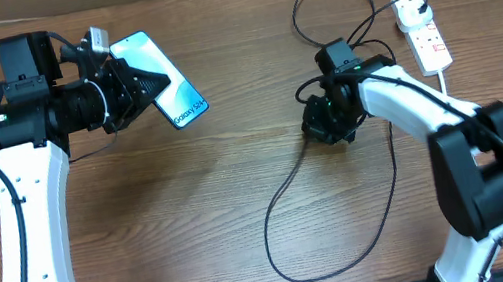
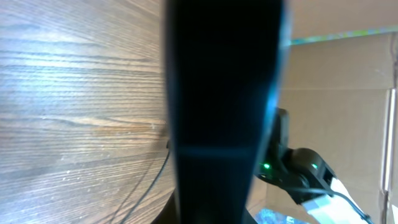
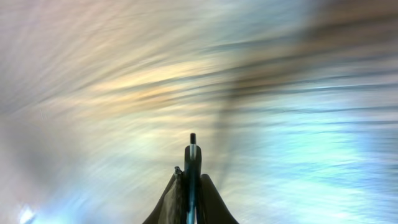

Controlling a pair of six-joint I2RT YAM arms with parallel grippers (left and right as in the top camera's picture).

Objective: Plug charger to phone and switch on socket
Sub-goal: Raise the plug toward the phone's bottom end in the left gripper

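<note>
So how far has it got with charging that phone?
Looks done: the charger's far end seems already seated in the socket. In hand: the left tool grips the phone, and the right tool is shut on the charger's connector tip. Left: getting that tip into the phone, since the two are well apart, then switching the socket on; whether it is on already cannot be told.

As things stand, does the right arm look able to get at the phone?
Probably yes. The left hand holds the phone with one end free, and only bare table lies between it and the right hand, which is shut on the charger connector.
</note>
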